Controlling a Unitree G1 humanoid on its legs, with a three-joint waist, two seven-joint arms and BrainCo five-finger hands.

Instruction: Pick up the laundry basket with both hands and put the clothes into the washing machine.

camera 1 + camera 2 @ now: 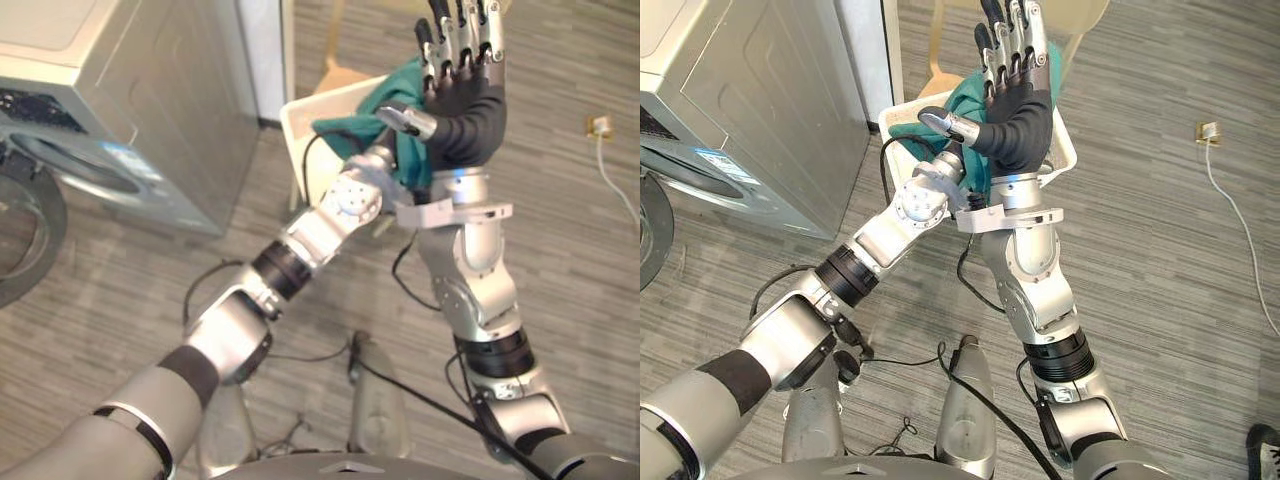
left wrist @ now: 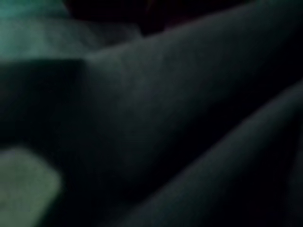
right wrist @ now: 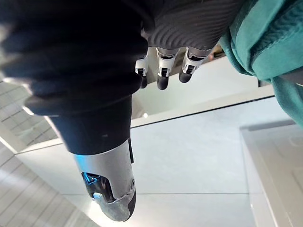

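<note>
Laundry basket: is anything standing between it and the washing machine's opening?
Nothing visible does. The laundry basket stands beside the washing machine, whose door hangs open. The open right hand is raised above the green clothes; the left hand is hidden among them.

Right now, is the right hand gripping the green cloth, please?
No, the right hand is raised with straight fingers, holding nothing.

Two silver-grey jointed metal arms (image 1: 1035,260) are showing black bands (image 1: 845,272) near their elbows; the right hand (image 1: 1018,118) is wearing a dark ribbed cover (silver fingers (image 1: 1012,42), dark tips).
</note>
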